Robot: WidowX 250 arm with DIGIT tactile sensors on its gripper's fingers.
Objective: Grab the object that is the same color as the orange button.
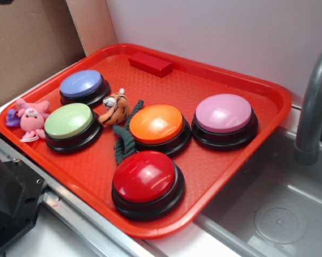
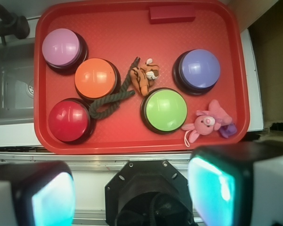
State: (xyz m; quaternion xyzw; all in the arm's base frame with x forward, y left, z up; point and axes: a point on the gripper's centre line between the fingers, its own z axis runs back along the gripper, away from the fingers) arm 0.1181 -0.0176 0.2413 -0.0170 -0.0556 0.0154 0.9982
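A small orange plush tiger (image 1: 115,108) (image 2: 143,78) with dark stripes and a white face lies on the red tray (image 1: 241,139) (image 2: 108,28), between the green button and the orange button (image 1: 156,123) (image 2: 96,78). My gripper (image 2: 132,193) is seen only in the wrist view, high above and off the tray's near edge. Its two fingers (image 2: 212,188) stand wide apart with nothing between them. In the exterior view the gripper does not show.
The tray also holds a red button (image 1: 145,177), a green button (image 1: 69,121), a blue button (image 1: 82,84), a pink button (image 1: 223,114), a dark green rope (image 1: 124,140), a pink plush toy (image 1: 32,119) and a red block (image 1: 150,63). A sink (image 1: 278,214) with a grey faucet (image 1: 313,107) lies at right.
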